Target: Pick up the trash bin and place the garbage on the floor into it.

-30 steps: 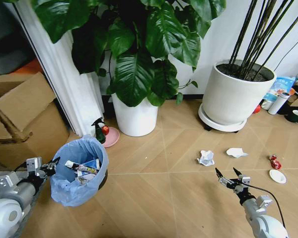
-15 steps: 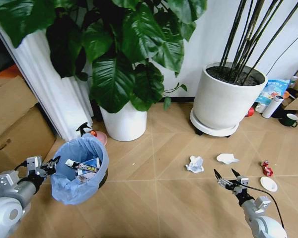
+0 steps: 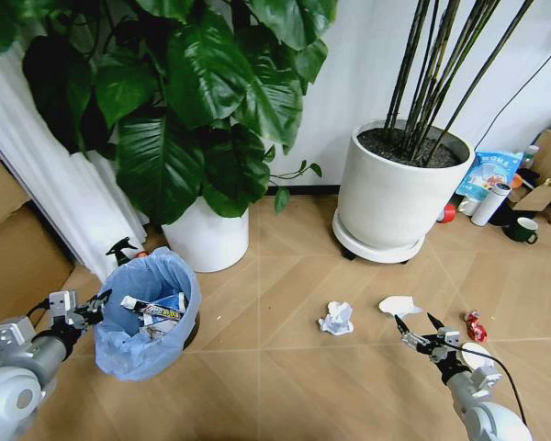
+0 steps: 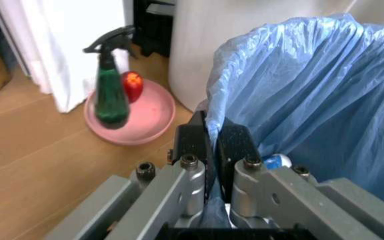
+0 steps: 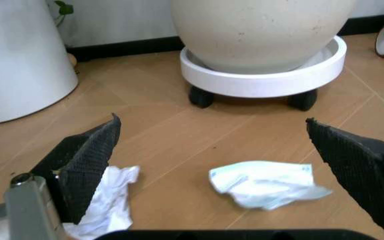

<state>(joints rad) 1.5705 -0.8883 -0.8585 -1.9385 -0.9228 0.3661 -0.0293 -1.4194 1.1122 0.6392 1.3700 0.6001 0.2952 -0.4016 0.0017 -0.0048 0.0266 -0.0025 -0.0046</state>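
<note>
In the head view, you are looking at your left gripper (image 3: 84,308) sitting at about eight o'clock, its jaws pinched tight on the rim of the trash bin (image 3: 149,317), which is hanging just beside it with its blue bag bulging outward. A flattened tube box (image 3: 152,310) is lying inside the bin. Your right gripper (image 3: 419,329) is hovering at about five o'clock with its jaws spread wide and holding nothing. Toward four o'clock the garbage is lying on the wooden floor (image 3: 285,276): a crumpled paper wad (image 3: 336,319) near the centre, a second white paper piece (image 3: 399,304) just above the right gripper, and a red wrapper (image 3: 476,325) further out. Behind them, a large white pot (image 3: 395,195) is standing at two o'clock and a smaller white pot (image 3: 205,237) at about ten.

In the left wrist view, you are seeing both black fingers (image 4: 236,146) closed together on a fold of the blue liner at the bin (image 4: 312,95) edge. A green spray bottle (image 4: 110,90) is standing in a pink dish (image 4: 142,120) beside the bin, with a red ball (image 4: 132,83) in the dish.

In the right wrist view, you are seeing the two dark fingertips (image 5: 85,155) standing far apart, empty. The white paper piece (image 5: 265,182) is lying on the floor between them, and the paper wad (image 5: 108,205) is showing next to one fingertip. The large pot (image 5: 262,30) is resting on a wheeled white stand (image 5: 272,80).
</note>
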